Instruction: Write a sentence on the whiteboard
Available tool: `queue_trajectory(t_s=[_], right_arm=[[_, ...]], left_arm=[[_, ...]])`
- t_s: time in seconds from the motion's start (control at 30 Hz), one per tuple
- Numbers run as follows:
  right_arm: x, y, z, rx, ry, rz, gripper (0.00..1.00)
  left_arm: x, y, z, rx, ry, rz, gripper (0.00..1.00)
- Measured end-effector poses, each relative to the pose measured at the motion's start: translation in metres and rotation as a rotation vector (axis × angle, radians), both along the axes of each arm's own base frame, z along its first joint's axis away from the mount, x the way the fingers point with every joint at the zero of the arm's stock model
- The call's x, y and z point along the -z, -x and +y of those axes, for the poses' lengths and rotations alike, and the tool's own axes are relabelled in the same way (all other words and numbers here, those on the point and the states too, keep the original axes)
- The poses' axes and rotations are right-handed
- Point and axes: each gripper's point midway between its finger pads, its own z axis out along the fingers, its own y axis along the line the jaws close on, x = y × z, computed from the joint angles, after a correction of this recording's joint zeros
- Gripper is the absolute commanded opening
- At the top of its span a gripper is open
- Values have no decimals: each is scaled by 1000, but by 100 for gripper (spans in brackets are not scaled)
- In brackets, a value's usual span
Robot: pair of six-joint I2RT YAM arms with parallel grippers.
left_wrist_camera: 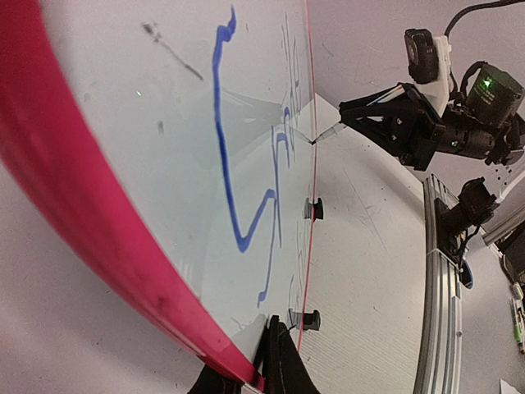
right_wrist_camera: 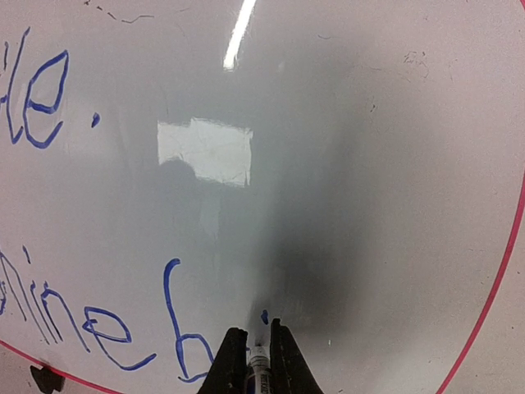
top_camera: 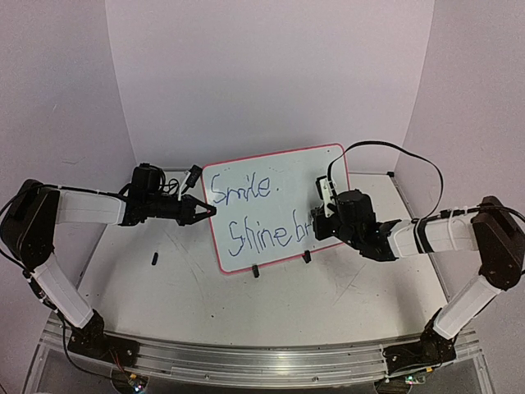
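**A:** What is happening on the left?

**B:** The left gripper (top_camera: pixel 207 212) is clamping the whiteboard (top_camera: pixel 299 172) by its red left edge, apparently bracing it so that pen pressure is not pushing it away. The board is standing tilted back on black clip feet (top_camera: pixel 256 272), mid-table (top_camera: pixel 164 287).

**A:** And on the right?

**B:** The right gripper (right_wrist_camera: pixel 258 338) is pinching a blue marker (right_wrist_camera: pixel 257 365). The tip appears to be touching the board's lower right, where "Smile. Shine b" is running into an unfinished letter.
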Motion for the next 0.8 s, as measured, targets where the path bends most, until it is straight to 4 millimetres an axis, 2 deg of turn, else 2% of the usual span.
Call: queue_trajectory(t_s=[0.2,0.37,0.8], right_arm=[[4,2,0,2,-9,12,0],[22,13,-2,-3,8,53,0],[35,26,1,-17,14,95,0]], left_arm=[[0,0,0,0,0,0,0],[0,0,0,1,0,0,0],[0,0,0,1,0,0,0]])
